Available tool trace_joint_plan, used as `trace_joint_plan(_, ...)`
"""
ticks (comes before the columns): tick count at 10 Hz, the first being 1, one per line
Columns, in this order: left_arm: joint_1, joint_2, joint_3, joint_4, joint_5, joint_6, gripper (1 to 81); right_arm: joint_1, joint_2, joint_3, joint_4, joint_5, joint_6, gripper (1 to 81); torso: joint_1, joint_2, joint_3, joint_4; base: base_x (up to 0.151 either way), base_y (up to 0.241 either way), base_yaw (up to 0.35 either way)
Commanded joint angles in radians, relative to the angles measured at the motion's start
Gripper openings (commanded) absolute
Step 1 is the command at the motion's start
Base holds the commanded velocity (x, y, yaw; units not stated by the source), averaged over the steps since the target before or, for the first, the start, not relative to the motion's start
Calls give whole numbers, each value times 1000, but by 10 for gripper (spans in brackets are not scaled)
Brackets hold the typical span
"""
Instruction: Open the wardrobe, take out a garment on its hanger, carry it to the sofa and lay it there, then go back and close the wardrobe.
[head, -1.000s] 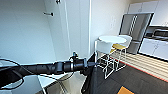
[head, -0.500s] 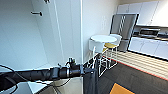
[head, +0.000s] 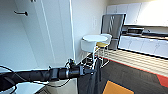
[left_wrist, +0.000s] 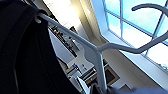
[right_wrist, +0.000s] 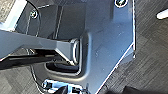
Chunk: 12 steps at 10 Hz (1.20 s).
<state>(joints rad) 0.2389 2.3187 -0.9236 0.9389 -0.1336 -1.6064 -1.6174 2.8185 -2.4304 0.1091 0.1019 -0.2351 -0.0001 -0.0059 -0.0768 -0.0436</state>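
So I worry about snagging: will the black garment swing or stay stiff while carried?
Probably floppy: the garment hangs limp below the left gripper. It may sway, since it hangs from the thin hanger. It looks light.

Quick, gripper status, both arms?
Left gripper: shut on the hanger, garment hanging from it.
Right gripper: open.

1. The garment (head: 91, 80) is plain black, the hanger (left_wrist: 100, 50) white.
2. The wall (head: 37, 32) is white; the round table (head: 94, 38) is white too.
3. One stool (head: 101, 45) has a yellow seat.
4. The carpet (head: 130, 77) is dark grey with orange and red patches.
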Motion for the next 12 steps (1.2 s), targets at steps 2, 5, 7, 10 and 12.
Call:
trace_joint_plan(2,-146,-5,35,21,-29,14,10,27,-12,4,3,-65,0,811,0,0,0,0,0,0,-235)
trace_joint_plan(5,-117,-11,68,57,-27,13,10,29,-12,4,4,-65,0,811,0,0,0,0,0,0,-235)
trace_joint_plan(7,-112,-11,72,66,-27,13,10,27,-12,4,4,-65,0,811,0,0,0,0,0,0,-236)
trace_joint_plan(10,-112,-11,72,69,-27,13,10,29,-11,4,4,-65,0,811,0,0,0,0,0,0,-236)
trace_joint_plan(12,-112,-10,69,69,-27,13,10,29,-11,4,4,-65,0,811,0,0,0,0,0,0,-236)
